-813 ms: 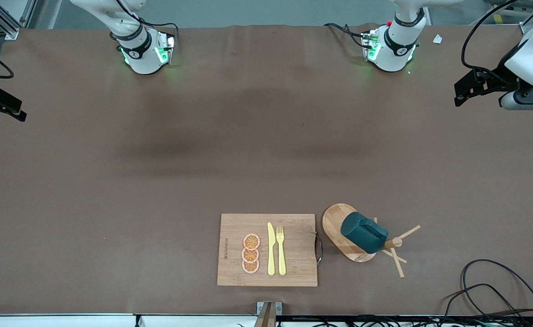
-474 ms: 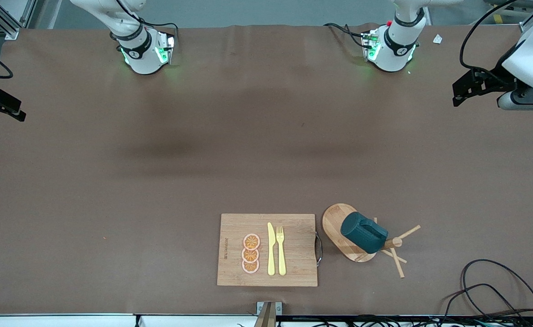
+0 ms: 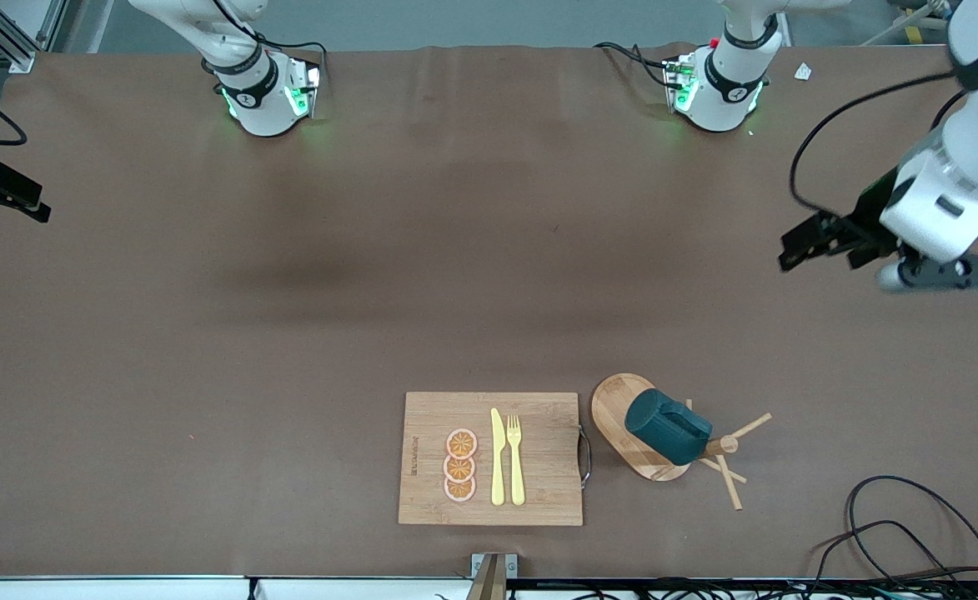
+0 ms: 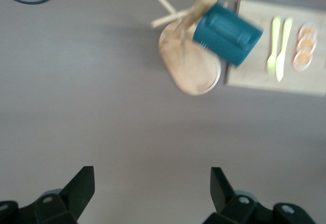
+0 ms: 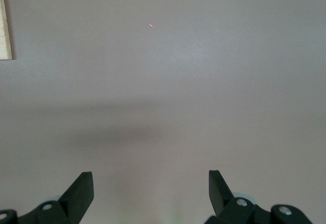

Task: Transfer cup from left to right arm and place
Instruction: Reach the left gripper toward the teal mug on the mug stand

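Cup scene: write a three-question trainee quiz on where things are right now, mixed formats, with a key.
1. True or false: the cup is held by the left pincer.
2. Multiple choice: what does the cup hang on? A) the wooden mug tree on its oval base B) the cutting board C) bare table
3. Fill in: on the cutting board, the orange slices lie beside a yellow knife and a yellow ____.

Key: 1. False; the left pincer is open, up over bare table toward the left arm's end, and the right pincer is open and waits over bare table too. 2. A. 3. fork.
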Motion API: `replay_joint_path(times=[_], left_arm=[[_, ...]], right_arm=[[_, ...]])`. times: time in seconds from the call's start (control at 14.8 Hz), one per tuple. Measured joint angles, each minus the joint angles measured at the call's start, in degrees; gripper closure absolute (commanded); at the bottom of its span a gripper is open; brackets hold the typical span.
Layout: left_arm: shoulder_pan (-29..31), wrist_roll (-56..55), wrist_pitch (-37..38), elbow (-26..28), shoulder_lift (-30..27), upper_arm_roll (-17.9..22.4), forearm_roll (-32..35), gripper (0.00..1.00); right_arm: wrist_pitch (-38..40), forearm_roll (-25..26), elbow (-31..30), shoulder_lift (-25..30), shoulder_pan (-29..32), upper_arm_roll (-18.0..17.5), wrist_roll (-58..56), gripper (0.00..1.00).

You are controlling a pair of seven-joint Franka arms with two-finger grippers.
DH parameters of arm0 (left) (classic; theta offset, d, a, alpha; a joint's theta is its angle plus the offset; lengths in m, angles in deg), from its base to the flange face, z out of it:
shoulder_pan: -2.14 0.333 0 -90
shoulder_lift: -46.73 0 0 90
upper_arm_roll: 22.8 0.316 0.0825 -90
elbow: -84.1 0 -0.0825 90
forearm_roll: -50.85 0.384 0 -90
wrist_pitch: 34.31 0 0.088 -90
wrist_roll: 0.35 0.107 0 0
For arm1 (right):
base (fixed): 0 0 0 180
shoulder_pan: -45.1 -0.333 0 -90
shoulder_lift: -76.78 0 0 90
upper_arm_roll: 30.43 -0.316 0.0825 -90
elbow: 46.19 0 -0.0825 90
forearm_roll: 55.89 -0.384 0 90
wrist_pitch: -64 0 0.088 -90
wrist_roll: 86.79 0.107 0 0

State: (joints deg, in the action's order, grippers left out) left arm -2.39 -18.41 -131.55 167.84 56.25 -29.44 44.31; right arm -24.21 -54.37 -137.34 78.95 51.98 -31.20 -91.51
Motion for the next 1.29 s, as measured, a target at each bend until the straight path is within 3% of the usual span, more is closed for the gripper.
replay_joint_path(times=[0.34, 0.75, 0.95, 1.29], left_arm=[[-1.4, -14.9, -12.0, -1.1, 6.5, -0.6, -7.5, 0.00], [-4.1, -36.3, -24.2, -4.4, 16.5, -1.9, -8.7, 0.00], [-3.9, -40.3, -28.8, -4.8, 20.8, -1.9, -8.7, 0.00], [-3.6, -41.5, -30.0, -6.9, 24.3, -2.0, -11.1, 0.00]], right_arm=[[0.0, 0.0, 0.0, 0.0, 0.0, 0.0, 0.0, 0.00], [0.0, 0.0, 0.1, 0.0, 0.0, 0.0, 0.0, 0.00], [0.0, 0.0, 0.1, 0.0, 0.0, -0.1, 0.0, 0.00], [0.0, 0.0, 0.1, 0.0, 0.0, -0.1, 0.0, 0.00]])
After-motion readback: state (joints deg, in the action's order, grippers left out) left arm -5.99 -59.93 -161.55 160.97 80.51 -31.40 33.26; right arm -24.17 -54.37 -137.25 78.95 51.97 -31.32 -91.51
